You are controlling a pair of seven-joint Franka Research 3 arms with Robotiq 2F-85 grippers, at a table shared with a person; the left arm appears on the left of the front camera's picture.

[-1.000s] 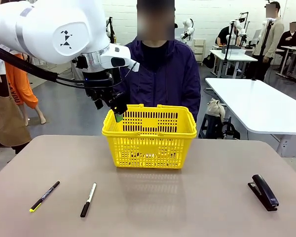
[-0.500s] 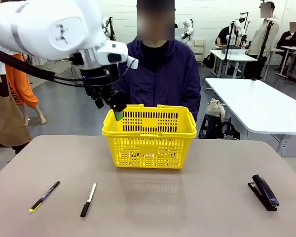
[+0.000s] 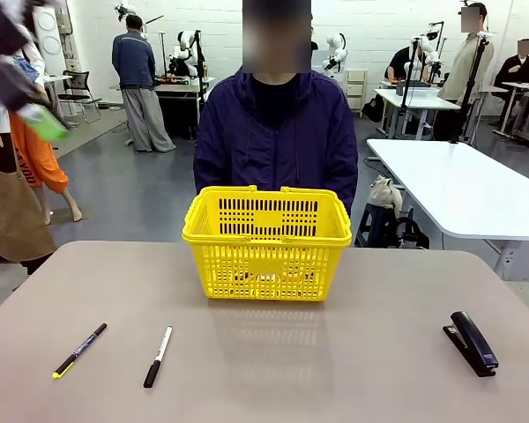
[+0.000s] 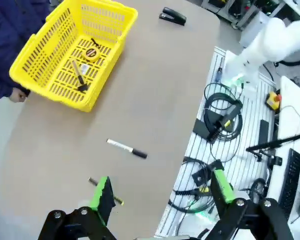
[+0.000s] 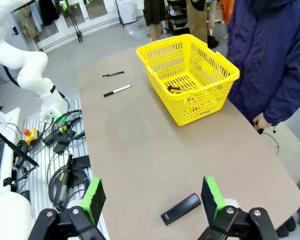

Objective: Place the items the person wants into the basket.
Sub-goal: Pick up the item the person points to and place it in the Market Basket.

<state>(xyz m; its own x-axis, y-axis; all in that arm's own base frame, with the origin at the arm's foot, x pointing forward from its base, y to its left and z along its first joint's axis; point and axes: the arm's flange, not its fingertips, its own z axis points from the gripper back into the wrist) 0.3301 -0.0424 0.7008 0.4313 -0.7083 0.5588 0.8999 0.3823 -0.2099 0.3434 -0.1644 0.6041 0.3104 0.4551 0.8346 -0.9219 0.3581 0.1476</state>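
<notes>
The left gripper [image 4: 162, 195] has its fingers wide apart and holds nothing. The right gripper [image 5: 153, 197] is wide open too, with nothing in it. Both are high up, looking down on the table [image 3: 317, 379]. The yellow basket [image 3: 264, 264] stands at the far edge, right in front of the person [image 3: 278, 141]. Inside it lie the tape measure [image 4: 92, 53] and a small hammer [image 4: 79, 76]. The marker [image 3: 79, 350] lies on the table near the front, beside a white-and-black pen [image 3: 157, 356]. A black stapler [image 3: 473, 342] lies well apart on the right. Behind are more tables and people.
</notes>
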